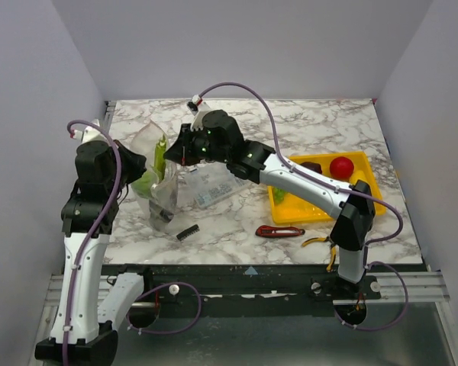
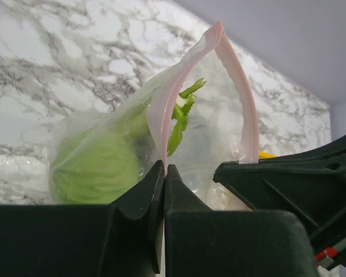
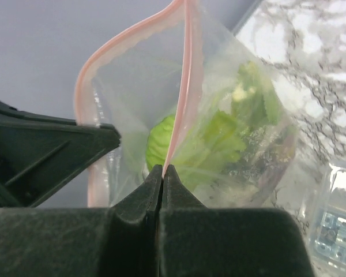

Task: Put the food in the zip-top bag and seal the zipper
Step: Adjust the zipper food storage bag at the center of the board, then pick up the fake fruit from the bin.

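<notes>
The clear zip-top bag (image 1: 154, 177) stands upright at the table's left. Its pinkish zipper (image 2: 161, 115) is parted into a loop at the mouth. Inside lie a green cabbage (image 2: 92, 167) and a pale green celery (image 2: 181, 112). My left gripper (image 2: 164, 167) is shut on one side of the zipper strip. My right gripper (image 3: 162, 167) is shut on the other side of the zipper (image 3: 181, 86), with cabbage (image 3: 161, 141) behind it. More food sits in the yellow tray (image 1: 309, 210): a red tomato (image 1: 341, 167), a dark eggplant (image 1: 311, 166) and green grapes (image 1: 278, 194).
A rigid clear compartment box (image 1: 214, 187) lies just right of the bag, under the right arm. A red-handled knife (image 1: 278, 231) and yellow-handled pliers (image 1: 320, 242) lie near the front edge. A small black part (image 1: 187, 232) rests in front of the bag.
</notes>
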{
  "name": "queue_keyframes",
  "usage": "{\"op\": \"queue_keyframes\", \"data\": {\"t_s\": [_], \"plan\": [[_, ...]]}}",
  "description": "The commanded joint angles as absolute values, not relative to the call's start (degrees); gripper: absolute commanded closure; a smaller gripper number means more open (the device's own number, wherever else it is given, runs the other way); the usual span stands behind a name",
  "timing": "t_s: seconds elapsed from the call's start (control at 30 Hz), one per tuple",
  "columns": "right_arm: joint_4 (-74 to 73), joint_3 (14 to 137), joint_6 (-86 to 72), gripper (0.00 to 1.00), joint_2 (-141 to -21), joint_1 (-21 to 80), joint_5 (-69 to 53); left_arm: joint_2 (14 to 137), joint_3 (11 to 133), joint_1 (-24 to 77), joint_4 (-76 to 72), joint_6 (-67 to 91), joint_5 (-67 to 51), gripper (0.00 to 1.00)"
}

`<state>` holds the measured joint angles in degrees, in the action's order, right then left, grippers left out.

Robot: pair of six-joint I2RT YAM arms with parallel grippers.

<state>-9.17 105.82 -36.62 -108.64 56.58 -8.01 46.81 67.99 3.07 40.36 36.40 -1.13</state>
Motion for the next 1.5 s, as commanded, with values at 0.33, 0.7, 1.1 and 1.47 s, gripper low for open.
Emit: {"op": "queue_keyframes", "data": {"t_s": [0.33, 0.7, 1.1, 1.47], "plan": [[-10.7, 109.0, -36.2, 0.93, -109.3, 56.9, -6.9, 48.9, 71.6, 1.8, 40.0, 36.3, -8.2, 1.00], [-18.6, 107.8, -30.1, 0.47, -103.3, 56.9, 1.8, 48.8, 69.5, 1.8, 39.3, 35.2, -8.5, 1.00], [-24.3, 89.0, -22.0, 0.30, -84.0, 56.4, 28.4, 49.3, 69.3, 1.7, 39.1, 35.1, -10.5, 1.00], [-27.2, 59.3, -29.3, 0.24, -68.1, 35.2, 29.2, 50.6, 69.9, 1.6, 38.4, 35.2, -14.2, 1.00]]}}
